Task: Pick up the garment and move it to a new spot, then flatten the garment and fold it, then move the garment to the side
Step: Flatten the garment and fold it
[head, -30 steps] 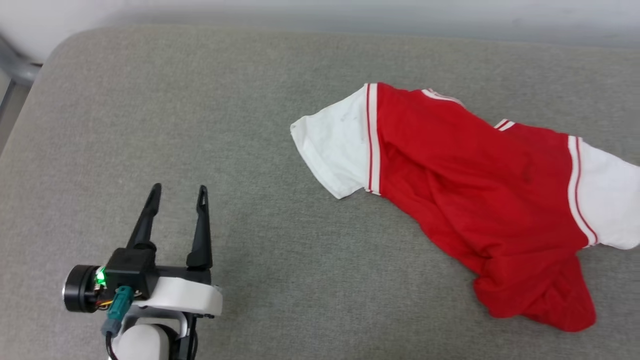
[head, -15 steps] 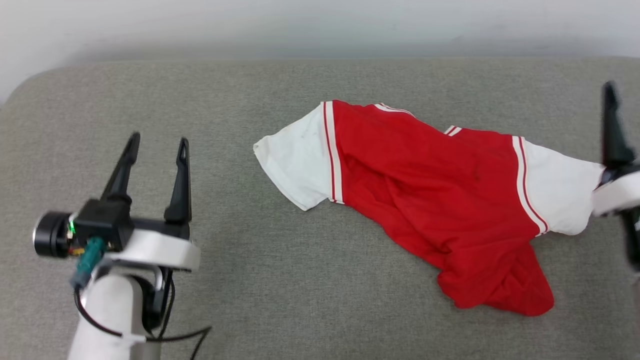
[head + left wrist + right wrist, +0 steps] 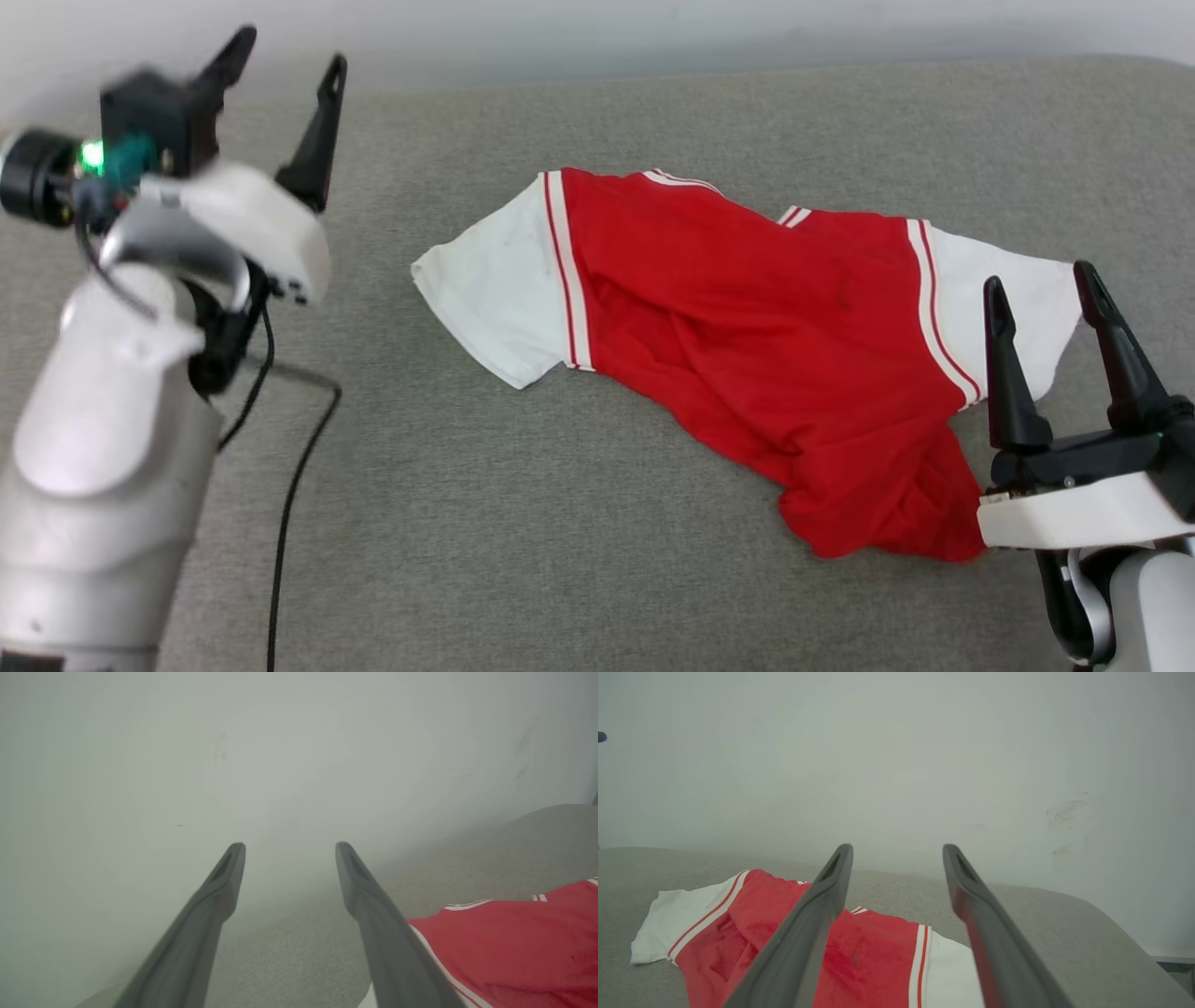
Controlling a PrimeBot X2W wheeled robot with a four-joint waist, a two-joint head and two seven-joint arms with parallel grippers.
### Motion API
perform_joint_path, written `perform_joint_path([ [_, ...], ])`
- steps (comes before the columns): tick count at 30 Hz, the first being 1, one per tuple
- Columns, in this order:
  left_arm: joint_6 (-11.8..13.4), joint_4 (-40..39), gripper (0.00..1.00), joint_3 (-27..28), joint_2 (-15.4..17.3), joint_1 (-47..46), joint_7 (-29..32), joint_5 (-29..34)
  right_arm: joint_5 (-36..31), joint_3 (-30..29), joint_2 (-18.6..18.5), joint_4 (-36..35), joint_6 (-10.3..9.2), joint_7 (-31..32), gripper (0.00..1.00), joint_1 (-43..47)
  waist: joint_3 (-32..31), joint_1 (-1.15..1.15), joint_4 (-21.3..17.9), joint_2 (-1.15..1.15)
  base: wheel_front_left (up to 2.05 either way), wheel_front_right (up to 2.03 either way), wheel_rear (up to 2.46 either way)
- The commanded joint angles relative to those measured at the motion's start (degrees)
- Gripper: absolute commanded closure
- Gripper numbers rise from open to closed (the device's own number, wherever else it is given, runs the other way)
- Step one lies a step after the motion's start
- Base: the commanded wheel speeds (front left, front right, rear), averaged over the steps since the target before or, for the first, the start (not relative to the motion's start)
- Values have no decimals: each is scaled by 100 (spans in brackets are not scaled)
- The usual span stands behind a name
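stretching sleeve-to-sleeve left-right, garment (image 3: 747,327), left fingers (image 3: 315,140) and right fingers (image 3: 1006,373) spread, empty

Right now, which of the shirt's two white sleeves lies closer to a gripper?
The sleeve on the robot's right: the right gripper is right by it, while the other sleeve lies well apart from the left gripper.

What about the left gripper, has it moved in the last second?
Yes. Against the garment, which lies unchanged, the left gripper went from level with its near sleeve hem to beyond its far edge, toward the wall.
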Motion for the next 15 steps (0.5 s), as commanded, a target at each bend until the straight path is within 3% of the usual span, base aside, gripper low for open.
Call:
perform_joint_path([
  [1, 1, 67, 0, -145, 87, -157, 258, -182, -14, 7, 39, -85, -6, -13, 0, 75, 68, 0, -76, 0, 0, 0, 0],
  [10, -1, 516, 0, -1694, 800, -1380, 3141, -1937, -172, 13, 82, -309, -6, -12, 0, 149, 357, 0, -312, 0, 0, 0, 0],
  [15, 0, 740, 0, -2445, 1019, -1810, 4249, -2608, -178, 85, 109, -322, -6, -13, 0, -17, 568, 0, -423, 0, 0, 0, 0],
])
